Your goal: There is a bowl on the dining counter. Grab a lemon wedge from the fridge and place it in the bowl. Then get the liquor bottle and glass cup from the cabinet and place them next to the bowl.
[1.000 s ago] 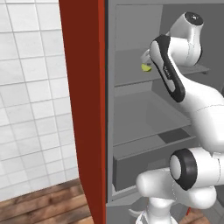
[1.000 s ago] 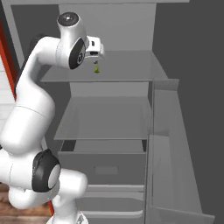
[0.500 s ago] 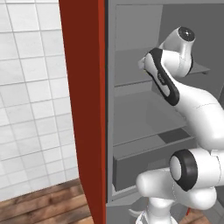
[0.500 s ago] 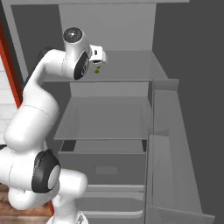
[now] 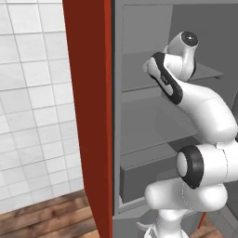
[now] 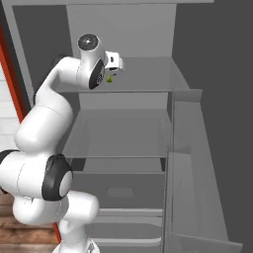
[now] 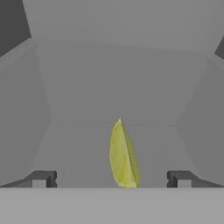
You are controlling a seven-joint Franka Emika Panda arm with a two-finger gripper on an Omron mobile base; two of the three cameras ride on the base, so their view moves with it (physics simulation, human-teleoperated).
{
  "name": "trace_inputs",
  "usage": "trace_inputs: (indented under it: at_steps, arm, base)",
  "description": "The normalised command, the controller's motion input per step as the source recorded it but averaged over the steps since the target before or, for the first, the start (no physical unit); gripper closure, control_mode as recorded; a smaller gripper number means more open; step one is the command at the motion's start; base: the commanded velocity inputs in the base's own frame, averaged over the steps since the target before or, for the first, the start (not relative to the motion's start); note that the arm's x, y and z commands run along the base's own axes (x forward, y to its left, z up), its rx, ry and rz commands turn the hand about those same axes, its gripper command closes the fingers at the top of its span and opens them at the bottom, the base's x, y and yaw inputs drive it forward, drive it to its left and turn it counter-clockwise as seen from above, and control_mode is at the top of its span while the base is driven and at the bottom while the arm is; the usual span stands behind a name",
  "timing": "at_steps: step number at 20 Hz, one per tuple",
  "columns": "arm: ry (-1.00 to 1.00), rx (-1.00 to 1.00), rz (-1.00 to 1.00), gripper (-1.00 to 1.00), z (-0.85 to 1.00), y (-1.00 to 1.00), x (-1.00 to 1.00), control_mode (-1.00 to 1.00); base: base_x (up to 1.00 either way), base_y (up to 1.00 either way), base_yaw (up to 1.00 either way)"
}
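Note:
The fridge stands open, and my arm reaches onto its upper shelf. The lemon wedge, small, yellow-green and pointed, lies on that shelf; in the hand view it sits between my two fingertips, slightly right of centre and apart from both. From the right base view the lemon wedge peeks out just below my hand. My gripper is open, its jaws wide on either side of the wedge with nothing held. In the left base view the fridge is partly covered by my arm.
A red side panel frames the fridge on the left, with white wall tiles beyond it. The open door with its bins stands at the right. Lower grey shelves and a drawer lie below my arm.
My arm has pushed deeper into the fridge over the upper shelf, bringing the open gripper around the lemon wedge. In the left base view the arm now covers the wedge.

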Motion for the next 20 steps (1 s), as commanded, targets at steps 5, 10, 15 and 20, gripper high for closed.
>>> trace_inputs:
  at_steps: [5,10,15,20]
  arm:
    - [0.00,0.00,0.00,-1.00,-0.06,-0.06,0.19,-1.00]
    - [0.00,0.00,0.00,-1.00,-0.17,-0.05,0.14,-1.00]
    - [0.00,0.00,0.00,-1.00,-0.19,-0.04,0.12,-1.00]
    - [0.00,0.00,0.00,-1.00,-0.19,-0.05,0.02,-1.00]
  base:
    - [0.00,0.00,0.00]
    - [0.00,0.00,0.00]
    - [0.00,0.00,0.00]
    - [0.00,0.00,0.00]
